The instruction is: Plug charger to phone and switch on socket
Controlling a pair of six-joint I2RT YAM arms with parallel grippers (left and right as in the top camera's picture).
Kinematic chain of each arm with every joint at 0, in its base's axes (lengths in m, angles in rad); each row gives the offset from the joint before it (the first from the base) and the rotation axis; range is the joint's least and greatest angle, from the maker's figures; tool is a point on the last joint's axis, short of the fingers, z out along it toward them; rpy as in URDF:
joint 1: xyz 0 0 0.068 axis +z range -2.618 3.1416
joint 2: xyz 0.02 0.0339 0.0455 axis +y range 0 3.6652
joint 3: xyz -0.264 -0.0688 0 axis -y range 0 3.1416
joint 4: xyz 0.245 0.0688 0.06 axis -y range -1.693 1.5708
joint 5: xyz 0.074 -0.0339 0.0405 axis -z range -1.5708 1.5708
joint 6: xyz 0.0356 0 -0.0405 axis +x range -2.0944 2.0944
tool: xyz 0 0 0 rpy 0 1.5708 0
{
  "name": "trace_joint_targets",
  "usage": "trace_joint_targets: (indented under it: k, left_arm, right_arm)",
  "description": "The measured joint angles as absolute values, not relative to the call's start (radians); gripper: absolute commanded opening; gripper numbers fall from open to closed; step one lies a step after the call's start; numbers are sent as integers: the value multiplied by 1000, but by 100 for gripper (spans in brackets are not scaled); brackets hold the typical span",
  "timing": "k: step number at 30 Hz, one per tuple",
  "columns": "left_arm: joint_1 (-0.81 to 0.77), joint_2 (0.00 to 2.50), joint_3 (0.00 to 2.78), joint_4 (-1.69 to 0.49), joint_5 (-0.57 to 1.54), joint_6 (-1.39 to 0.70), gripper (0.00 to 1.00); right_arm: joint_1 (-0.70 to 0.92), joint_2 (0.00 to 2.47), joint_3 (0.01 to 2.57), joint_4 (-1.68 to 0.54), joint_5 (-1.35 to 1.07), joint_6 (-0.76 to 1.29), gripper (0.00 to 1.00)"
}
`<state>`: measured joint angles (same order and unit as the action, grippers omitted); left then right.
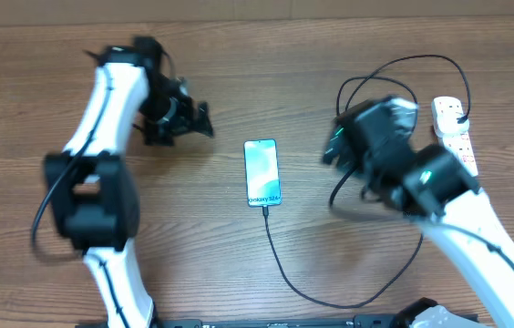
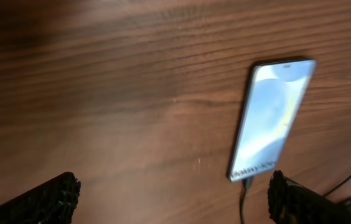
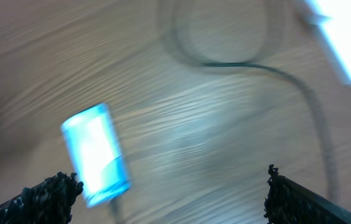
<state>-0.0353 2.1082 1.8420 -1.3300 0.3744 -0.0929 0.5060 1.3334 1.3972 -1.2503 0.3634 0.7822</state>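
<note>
The wooden worktop (image 1: pixel 239 55) fills every view and carries all the things of the task. The left arm (image 1: pixel 102 118) reaches in from the near left edge, and the left fingers (image 1: pixel 204 120) point toward the middle, near the phone's upper left but apart from it. The left wrist view shows them spread wide at the two lower corners, with the charger's cable on the wood between. The right arm (image 1: pixel 457 210) comes from the near right corner, and its head is smeared by blur. The right fingers (image 1: pixel 333 146) lie between the phone and the socket, touching neither. The right wrist view, also blurred, shows them wide apart and empty. The socket (image 1: pixel 455 132), a white strip with red marks, lies at the far right, partly behind the right arm. Whether its switches are on cannot be told. The phone (image 1: pixel 262 172) lies flat, screen up and lit pale blue, at the middle of the worktop. The charger (image 1: pixel 330 301) has its tip in the phone's near edge. From there it sweeps toward the near side, goes under the right arm, loops and ends at the socket's far end.
</note>
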Motion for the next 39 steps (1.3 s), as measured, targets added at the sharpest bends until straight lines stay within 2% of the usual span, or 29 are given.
trace_joint_targets:
  k: [1, 4, 6, 7, 8, 9, 10, 12, 13, 16, 20, 28, 39]
  left_arm:
    - [-23, 2036, 1843, -1336, 359, -93, 100]
    - [-17, 1765, 1863, -1355, 300, -93, 100]
    - [-20, 1603, 1881, -1375, 267, -93, 100]
    - [-20, 1530, 1887, -1387, 249, -93, 100]
    - [-20, 1357, 1898, -1423, 213, -93, 100]
    - [-20, 1302, 1904, -1435, 198, -93, 100]
    - [-20, 1235, 1903, -1467, 176, -93, 100]
    - [-20, 1153, 1903, -1507, 136, -93, 100]
    - [-20, 1074, 1904, -1528, 92, -93, 100]
    - [-20, 996, 1900, -1560, 62, -93, 100]
    - [-20, 909, 1898, -1571, 47, -93, 100]
    - [-20, 808, 1898, -1579, 39, -93, 100]
    - [-20, 597, 1895, -1579, 36, -93, 100]
  right_arm:
    - [419, 1354, 1397, -1267, 348, 788, 87]
    - [168, 1415, 1397, -1243, 288, 752, 56]
    - [46, 1447, 1398, -1209, 242, 726, 42]
    - [2, 1460, 1398, -1195, 220, 709, 23]
    - [-130, 1506, 1398, -1176, 172, 676, 19]
    - [-167, 1518, 1398, -1172, 144, 667, 9]
    - [-213, 1534, 1398, -1158, 122, 657, 4]
    - [-271, 1554, 1398, -1142, 97, 648, 4]
    - [-351, 1584, 1399, -1104, 78, 641, 4]
    - [-388, 1605, 1410, -1048, 62, 622, 4]
    - [-413, 1685, 1476, -1077, 55, 610, 4]
    - [-426, 2019, 1689, -1170, 51, 575, 4]
    - [-426, 2121, 1701, -1077, 7, 557, 4]
